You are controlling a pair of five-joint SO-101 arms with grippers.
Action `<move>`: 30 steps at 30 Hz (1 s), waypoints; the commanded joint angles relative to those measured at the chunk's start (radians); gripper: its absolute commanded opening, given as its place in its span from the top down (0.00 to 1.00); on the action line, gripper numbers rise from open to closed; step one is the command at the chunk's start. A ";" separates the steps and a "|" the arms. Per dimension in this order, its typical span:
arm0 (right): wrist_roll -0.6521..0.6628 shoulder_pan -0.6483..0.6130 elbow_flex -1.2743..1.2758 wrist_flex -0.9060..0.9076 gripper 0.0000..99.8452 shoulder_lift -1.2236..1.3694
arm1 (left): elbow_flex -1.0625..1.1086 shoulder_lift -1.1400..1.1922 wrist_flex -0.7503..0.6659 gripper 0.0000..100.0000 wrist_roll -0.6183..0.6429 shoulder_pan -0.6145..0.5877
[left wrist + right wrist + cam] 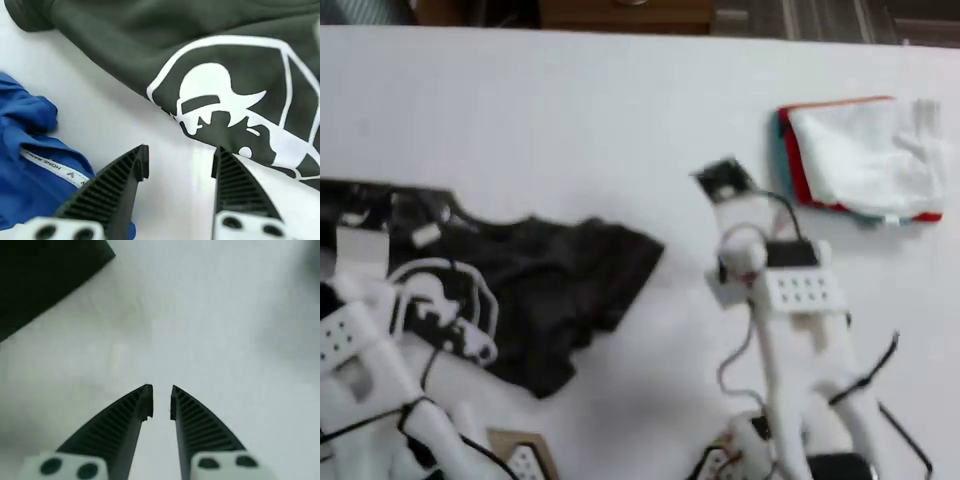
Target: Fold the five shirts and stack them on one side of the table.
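Observation:
A black shirt with a white print lies rumpled and unfolded on the white table, left of centre. My left gripper hovers open over bare table just beside the print, nothing between its fingers; its arm stands at the lower left. A crumpled blue shirt lies close by the left gripper. At the far right sits a folded stack, white on top of red and teal. My right gripper hangs over bare table between shirt and stack, its fingers almost together and holding nothing.
A dark flat strip of the black shirt lies along the left edge. A dark corner shows beyond the right gripper. The right arm and its cables occupy the lower right. The table's far edge runs along the back.

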 commanded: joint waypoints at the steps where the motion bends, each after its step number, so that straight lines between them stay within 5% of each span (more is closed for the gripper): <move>1: -0.015 -0.130 -0.322 0.108 0.92 0.180 | 0.002 -0.014 -0.012 0.78 -0.003 -0.018; 10: -0.110 -0.432 -0.922 0.249 0.70 0.691 | -0.018 -0.014 -0.025 0.78 -0.023 -0.196; 23: -0.106 -0.509 -1.530 0.383 0.70 1.328 | -0.013 -0.014 -0.025 0.78 -0.046 -0.267; 26: -0.104 -0.501 -1.637 0.447 0.75 1.420 | -0.016 -0.014 -0.025 0.78 -0.046 -0.265; 29: -0.109 -0.499 -1.722 0.490 0.98 1.486 | -0.016 -0.014 -0.026 0.78 -0.046 -0.262; 30: -0.109 -0.498 -1.734 0.493 0.99 1.500 | -0.015 -0.014 -0.028 0.78 -0.046 -0.262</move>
